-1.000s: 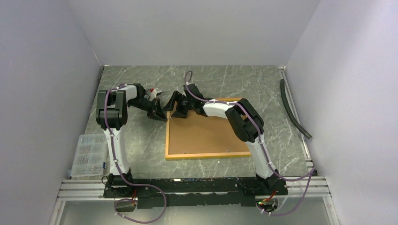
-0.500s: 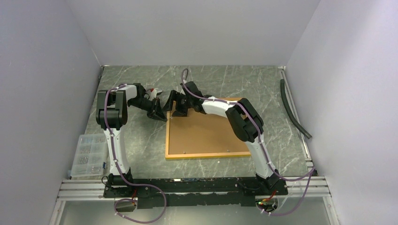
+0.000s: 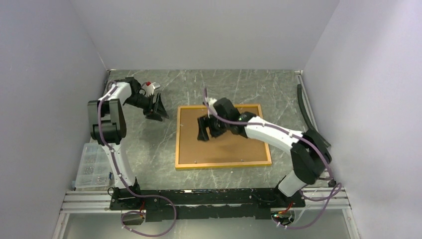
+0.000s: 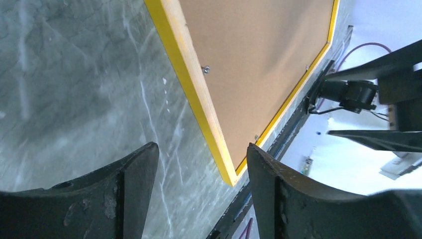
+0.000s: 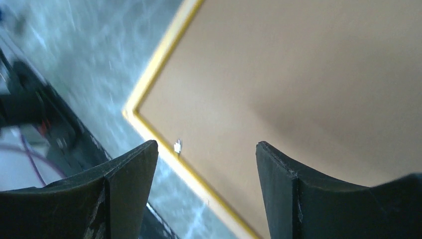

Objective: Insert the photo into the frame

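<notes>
Left pincer (image 3: 157, 106) now apart from frame (image 3: 223, 164)

1. The top view looks down from high behind the arm bases, taking in the whole counter (image 3: 149, 144) and both arms
2. The left wrist view sits low, past the left claw (image 4: 201, 149), facing near-right along the left rail of the frame (image 4: 191, 74)
3. The right wrist view is close above the backing board (image 5: 298, 74), past the right claw (image 5: 206, 147)
4. All three share the frame's yellow rail and brown board
</notes>
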{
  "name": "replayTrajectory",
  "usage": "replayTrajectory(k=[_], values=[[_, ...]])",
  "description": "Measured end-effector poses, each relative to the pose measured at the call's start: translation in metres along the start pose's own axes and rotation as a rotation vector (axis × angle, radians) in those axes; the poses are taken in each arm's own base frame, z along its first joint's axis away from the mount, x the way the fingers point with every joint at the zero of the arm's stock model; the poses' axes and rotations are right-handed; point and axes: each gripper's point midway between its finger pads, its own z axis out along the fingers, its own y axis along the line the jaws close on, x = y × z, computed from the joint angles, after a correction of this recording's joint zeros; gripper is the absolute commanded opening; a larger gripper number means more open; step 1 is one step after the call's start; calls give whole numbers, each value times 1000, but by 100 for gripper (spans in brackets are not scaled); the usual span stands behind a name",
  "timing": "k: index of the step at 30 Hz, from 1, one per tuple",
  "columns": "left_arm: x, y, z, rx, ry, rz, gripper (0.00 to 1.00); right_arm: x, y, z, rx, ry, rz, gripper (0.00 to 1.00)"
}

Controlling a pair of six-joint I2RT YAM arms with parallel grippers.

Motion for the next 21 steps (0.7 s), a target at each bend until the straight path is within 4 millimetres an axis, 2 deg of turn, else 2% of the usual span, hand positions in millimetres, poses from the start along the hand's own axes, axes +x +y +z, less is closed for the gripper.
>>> replayTrajectory(k=[3, 5, 8, 13, 18, 21], values=[[-3, -16, -22, -40, -37, 53, 78, 53, 8, -12, 3, 94, -82, 75], [-4, -28, -36, -73, -62, 93, 94, 82, 12, -13, 3, 160, -122, 75], [-1, -45, -59, -132, -109, 142, 95, 115, 11, -15, 20, 238, -171, 73], [10, -61, -96, -250, -174, 180, 95, 129, 16, -14, 42, 264, -239, 69], [25, -58, -120, -346, -195, 158, 95, 144, 24, -8, 56, 290, -314, 59], [31, -57, -132, -382, -210, 140, 95, 157, 23, -1, 74, 323, -355, 56]])
